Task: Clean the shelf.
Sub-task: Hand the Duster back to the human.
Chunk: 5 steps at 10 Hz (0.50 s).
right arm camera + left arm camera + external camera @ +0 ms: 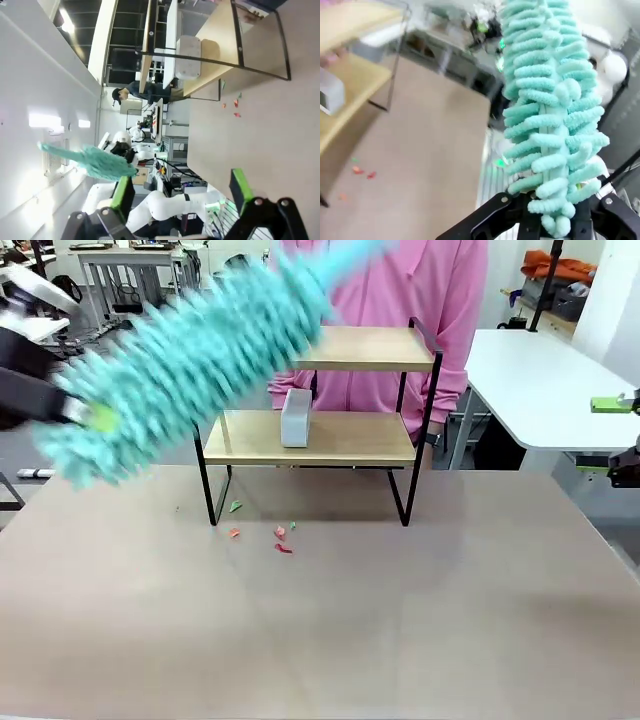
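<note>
The shelf stands at the table's far middle, with two light wooden boards on a thin black frame. On its lower board sits a pale grey box. My left gripper is shut on the fluffy head of a teal duster. The duster, blurred by motion, slants up to the right, and its far end runs out of the picture's top. In the left wrist view the duster rises from my shut gripper, with the shelf off to the left. My right gripper is open and holds nothing, out at the right edge.
Small red and green paper scraps lie on the table in front of the shelf's left legs. A person in a pink top stands close behind the shelf. A white desk stands at the right.
</note>
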Available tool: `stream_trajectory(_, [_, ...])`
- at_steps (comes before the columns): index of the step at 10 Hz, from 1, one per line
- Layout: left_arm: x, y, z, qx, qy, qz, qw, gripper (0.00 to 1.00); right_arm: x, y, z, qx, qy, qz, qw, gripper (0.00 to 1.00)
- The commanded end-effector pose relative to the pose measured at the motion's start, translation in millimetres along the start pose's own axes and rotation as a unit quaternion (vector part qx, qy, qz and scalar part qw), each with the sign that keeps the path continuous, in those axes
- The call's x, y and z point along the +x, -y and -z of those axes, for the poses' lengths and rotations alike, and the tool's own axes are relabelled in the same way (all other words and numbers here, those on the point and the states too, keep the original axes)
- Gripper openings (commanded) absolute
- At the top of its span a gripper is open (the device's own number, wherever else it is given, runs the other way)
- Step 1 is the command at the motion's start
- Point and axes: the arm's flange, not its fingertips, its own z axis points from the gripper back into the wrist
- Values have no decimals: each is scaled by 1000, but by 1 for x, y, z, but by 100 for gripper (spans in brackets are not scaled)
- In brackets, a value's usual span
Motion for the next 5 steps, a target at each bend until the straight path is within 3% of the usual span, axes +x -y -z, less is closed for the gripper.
stream_trajectory(1, [-28,60,-39,77,131,80,985,0,-3,0,-4,1,0,-6,1000,100])
stream_trajectory(2, [-42,80,-66,141,213,86,963,0,-3,0,-4,1,0,-6,1000,100])
stream_trajectory(3, [-57,91,-94,207,300,68,929,0,-3,0,-4,1,0,-6,1000,100])
stream_trajectory(4, [-76,91,-124,240,385,22,891,0,-3,0,-4,1,0,-6,1000,100])
stream_trajectory(5, [-89,82,-149,245,438,-51,863,0,-3,0,-4,1,0,-6,1000,100])
